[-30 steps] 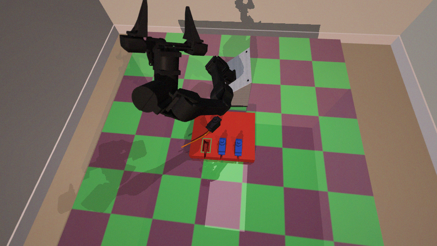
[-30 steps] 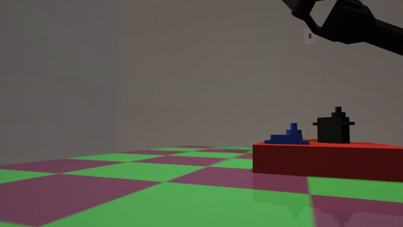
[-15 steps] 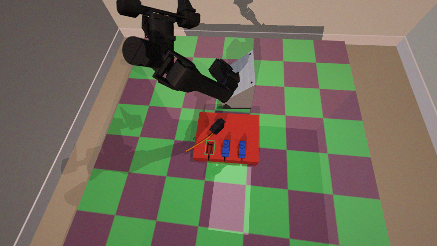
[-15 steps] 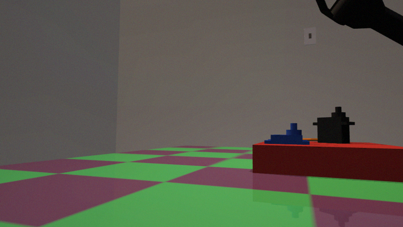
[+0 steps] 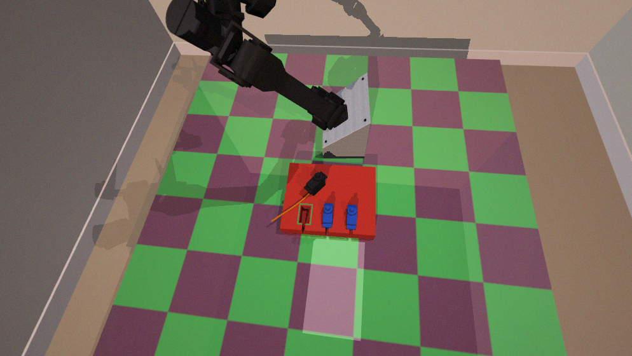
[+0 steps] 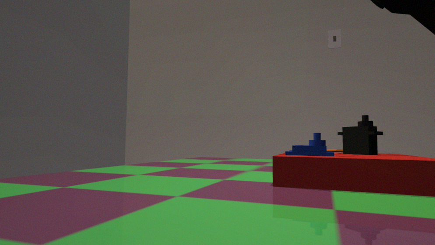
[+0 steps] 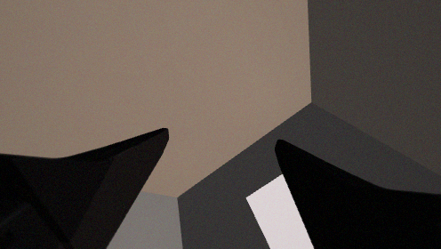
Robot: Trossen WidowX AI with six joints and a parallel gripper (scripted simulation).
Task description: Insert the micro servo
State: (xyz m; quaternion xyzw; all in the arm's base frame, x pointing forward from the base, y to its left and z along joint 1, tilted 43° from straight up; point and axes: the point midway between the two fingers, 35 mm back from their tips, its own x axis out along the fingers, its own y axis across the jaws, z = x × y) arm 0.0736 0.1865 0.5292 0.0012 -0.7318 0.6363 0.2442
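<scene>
Checkered green and purple flooring carried the red deck (image 5: 353,185), where the black servo (image 5: 315,183) stood loose and upright, shaft up, just behind the marked pocket (image 5: 304,214), its orange cable (image 5: 285,213) trailing off the deck's edge. Two blue servos (image 5: 339,215) filled the neighbouring pockets. The gripper (image 7: 222,142) was raised, aimed at walls, jaws wide apart and empty. Judged, pickup had not begun; next it needed swinging down over the servo.

My arm (image 5: 247,66) was black, my deck (image 5: 349,185) red. The loose servo (image 5: 315,183) was black with an orange cable (image 5: 285,213); two seated servos (image 5: 327,215) were blue. A green outline (image 5: 304,214) marked the pocket. The floor (image 5: 442,145) was checked green and purple.
</scene>
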